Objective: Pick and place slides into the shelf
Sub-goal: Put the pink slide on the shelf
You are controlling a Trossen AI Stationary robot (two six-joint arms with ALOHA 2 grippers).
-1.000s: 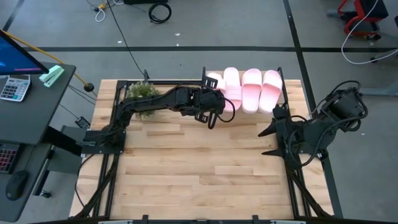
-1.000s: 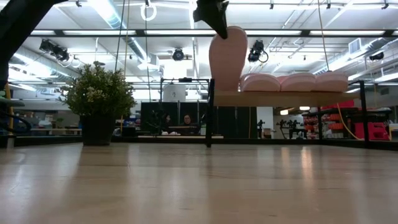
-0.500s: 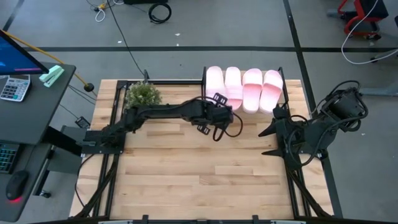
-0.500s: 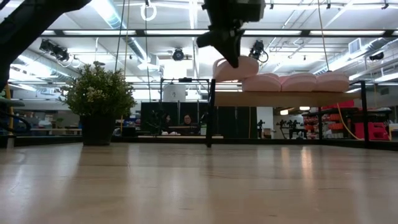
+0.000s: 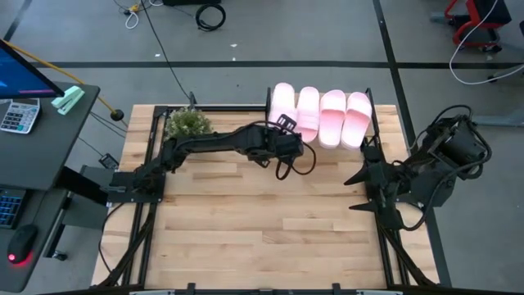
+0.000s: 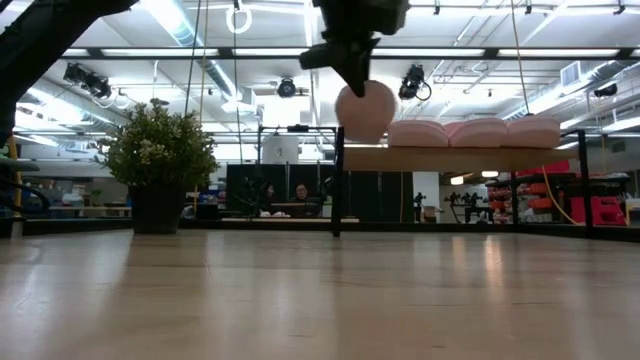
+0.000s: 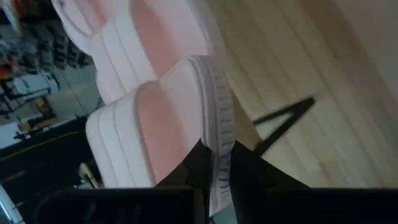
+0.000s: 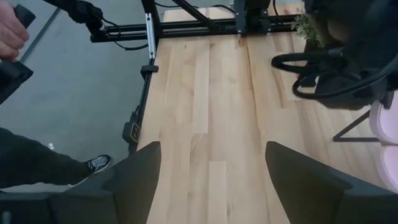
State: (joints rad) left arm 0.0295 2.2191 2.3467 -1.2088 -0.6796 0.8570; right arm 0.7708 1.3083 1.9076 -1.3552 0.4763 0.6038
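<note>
Pale planks make up the tabletop [image 5: 246, 221], with a potted plant [image 5: 188, 123] at its far edge. Beside the plant, the shelf [image 6: 460, 157] carries four pale pink foam slides [image 5: 319, 115], each ribbed across one wide strap. The slide nearest the plant [image 6: 365, 110] is pinched along its sole edge by the narrowed left hand [image 6: 352, 62], its toe overhanging the shelf's front. The left arm is stretched past the plant to the shelf. Beyond the shelf's other end, the right hand [image 5: 366, 176] is held wide open, gripping nothing.
</note>
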